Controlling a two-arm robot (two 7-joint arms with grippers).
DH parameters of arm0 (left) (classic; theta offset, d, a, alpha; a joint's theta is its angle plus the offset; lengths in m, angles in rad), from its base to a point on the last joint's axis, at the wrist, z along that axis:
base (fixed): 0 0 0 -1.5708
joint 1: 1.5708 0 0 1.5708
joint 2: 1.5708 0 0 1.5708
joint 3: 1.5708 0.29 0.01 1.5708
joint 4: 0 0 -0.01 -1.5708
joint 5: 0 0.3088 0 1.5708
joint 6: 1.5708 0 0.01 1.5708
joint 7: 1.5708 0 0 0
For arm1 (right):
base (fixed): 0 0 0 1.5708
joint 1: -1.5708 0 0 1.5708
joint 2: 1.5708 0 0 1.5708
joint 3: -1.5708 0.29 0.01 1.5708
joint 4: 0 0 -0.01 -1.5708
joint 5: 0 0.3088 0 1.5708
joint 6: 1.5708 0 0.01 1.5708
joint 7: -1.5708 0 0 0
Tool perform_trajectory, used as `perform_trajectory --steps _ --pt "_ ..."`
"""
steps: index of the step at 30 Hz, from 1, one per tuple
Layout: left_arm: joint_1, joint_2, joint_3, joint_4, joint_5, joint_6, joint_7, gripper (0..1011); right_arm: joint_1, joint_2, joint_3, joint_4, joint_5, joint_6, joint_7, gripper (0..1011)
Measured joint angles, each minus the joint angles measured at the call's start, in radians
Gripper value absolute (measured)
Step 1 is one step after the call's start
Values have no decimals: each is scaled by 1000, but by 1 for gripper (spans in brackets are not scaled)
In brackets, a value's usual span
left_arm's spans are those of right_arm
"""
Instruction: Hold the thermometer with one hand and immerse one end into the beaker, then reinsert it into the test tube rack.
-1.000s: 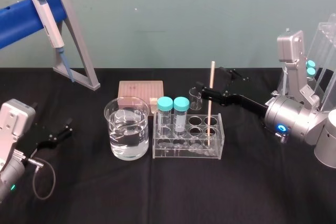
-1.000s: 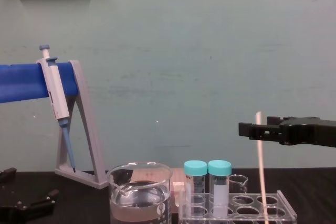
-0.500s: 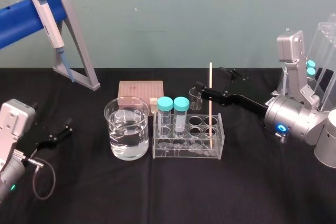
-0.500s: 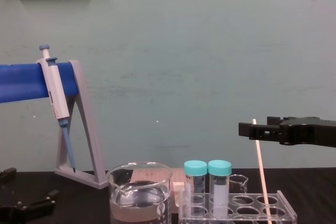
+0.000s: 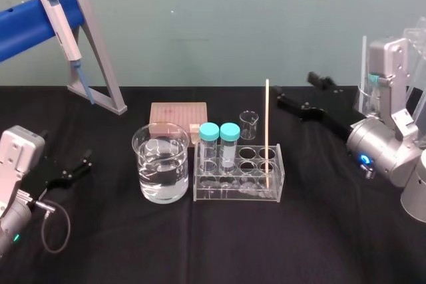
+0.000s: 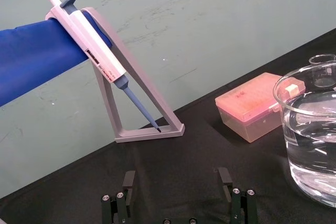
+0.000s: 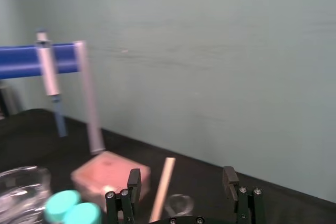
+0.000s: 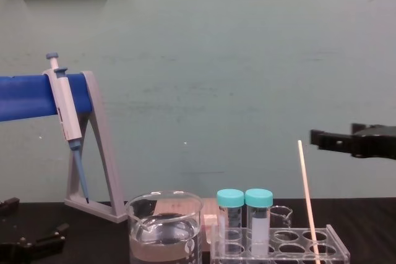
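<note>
The thermometer (image 5: 267,131) stands nearly upright in a right-end hole of the test tube rack (image 5: 236,195), mid-bench, with nothing gripping it. The beaker (image 5: 160,171), part full of clear liquid, sits just left of the rack. The right gripper (image 5: 294,91) hovers toward the bench's back right, apart from the thermometer, jaws wide and empty. The left gripper (image 5: 78,169) sits by the left edge, jaws apart, empty.

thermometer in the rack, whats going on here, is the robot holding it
Nothing is holding the thermometer right now. It stands on its own in the rack. The right gripper is open just to its right, not touching it. The left gripper is parked open at the far left, beyond the beaker of water.
</note>
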Motion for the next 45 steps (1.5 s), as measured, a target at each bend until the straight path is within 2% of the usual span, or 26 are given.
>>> perform_trajectory --steps 7,13,18,25,45 --pt "0 0 0 0 0 0 0 1004 -40 -26 44 -28 -80 44 -182 1000" --pt "0 0 0 0 0 0 0 1004 -47 -46 59 -17 -120 70 -250 1000" --pt "0 0 0 0 0 0 0 1004 -32 -67 56 32 -142 70 -252 1000" --pt "0 0 0 0 0 0 0 1004 -11 -92 36 97 -161 61 -211 1000" --pt "0 0 0 0 0 0 0 1004 -11 -88 37 87 -158 59 -211 1000"
